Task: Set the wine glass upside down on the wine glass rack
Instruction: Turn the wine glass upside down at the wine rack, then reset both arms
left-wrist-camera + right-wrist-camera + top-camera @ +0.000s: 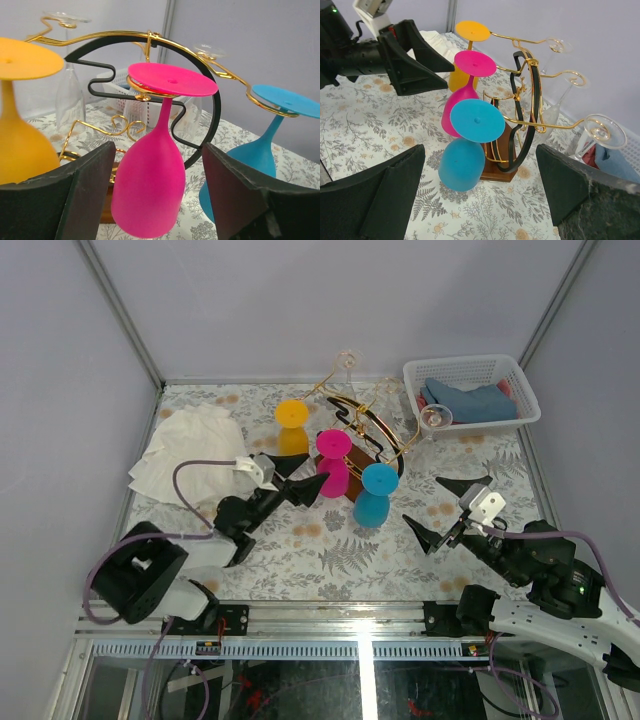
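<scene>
Hanging upside down on the wine glass rack (pixel 368 426) near frame centre: pink wine glass (pixel 333 472), foot caught in a gold wire arm, bowl pointing down above the patterned table (pixel 330 560). Flanking that bowl, left gripper (pixel 159 150) with jaws spread wider than the glass, a clear gap showing on the blue side; contact on the other side impossible to tell. Holding nothing at lower right, right gripper (pixel 421 500), jaws wide, apart from the rack. Sharing the rack: yellow glass (pixel 292 430) to upper left, blue glass (pixel 376 498) to lower right, both inverted. Sitting at upper right, white basket (pixel 462 362); at left, white cloth (pixel 190 455).
</scene>
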You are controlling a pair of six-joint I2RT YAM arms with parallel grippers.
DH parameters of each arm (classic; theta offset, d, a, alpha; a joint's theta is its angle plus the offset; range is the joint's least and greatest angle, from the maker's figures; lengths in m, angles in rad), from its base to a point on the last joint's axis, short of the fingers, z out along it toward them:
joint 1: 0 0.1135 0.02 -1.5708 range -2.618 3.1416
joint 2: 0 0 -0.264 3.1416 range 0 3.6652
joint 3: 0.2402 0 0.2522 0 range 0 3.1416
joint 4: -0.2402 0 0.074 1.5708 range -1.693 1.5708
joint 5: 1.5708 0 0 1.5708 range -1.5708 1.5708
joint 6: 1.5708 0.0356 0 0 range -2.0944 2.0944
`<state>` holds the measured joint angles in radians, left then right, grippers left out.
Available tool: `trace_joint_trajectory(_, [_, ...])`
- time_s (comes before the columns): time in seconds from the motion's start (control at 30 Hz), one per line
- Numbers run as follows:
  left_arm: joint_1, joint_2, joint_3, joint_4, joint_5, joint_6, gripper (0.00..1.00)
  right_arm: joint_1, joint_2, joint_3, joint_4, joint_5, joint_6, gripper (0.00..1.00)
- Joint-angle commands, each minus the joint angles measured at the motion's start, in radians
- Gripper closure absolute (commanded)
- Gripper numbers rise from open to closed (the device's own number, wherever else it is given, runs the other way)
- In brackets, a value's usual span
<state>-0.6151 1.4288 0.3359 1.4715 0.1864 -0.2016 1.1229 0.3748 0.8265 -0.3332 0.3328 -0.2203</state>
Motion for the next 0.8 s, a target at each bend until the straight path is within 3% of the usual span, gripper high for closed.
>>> trace_joint_trajectory(0.0, [-0.002, -0.142, -0.073, -0.080, -0.114, -0.039, 0.27, 0.000, -0.005, 0.003, 0.027, -0.026, -0.014, 0.01])
trace_joint_trajectory(0.23, [-0.003, -0.497, -0.101, -0.491, -0.238, -0.147, 0.13, 0.000, 0.005, -0.042, 0.099, -0.031, 0.068, 0.01])
trace_joint_trajectory(0.37, [-0.003, -0.690, -0.054, -0.791, -0.322, -0.207, 0.02, 0.000, 0.095, 0.054, 0.009, 0.052, 0.232, 0.01])
trace_joint_trajectory(0.47, [-0.003, -0.811, -0.001, -0.989, -0.347, -0.259, 0.00, 0.000, 0.172, 0.143, -0.077, 0.062, 0.258, 0.01])
trace_joint_trajectory(0.6, [-0.003, -0.910, 0.083, -1.239, -0.412, -0.304, 0.00, 0.001, 0.223, 0.169, -0.047, 0.027, 0.258, 0.01])
trace_joint_trajectory(0.77, [-0.003, -0.879, 0.277, -1.599, -0.527, -0.354, 0.00, 0.000, 0.356, 0.253, -0.070, -0.017, 0.281, 0.01])
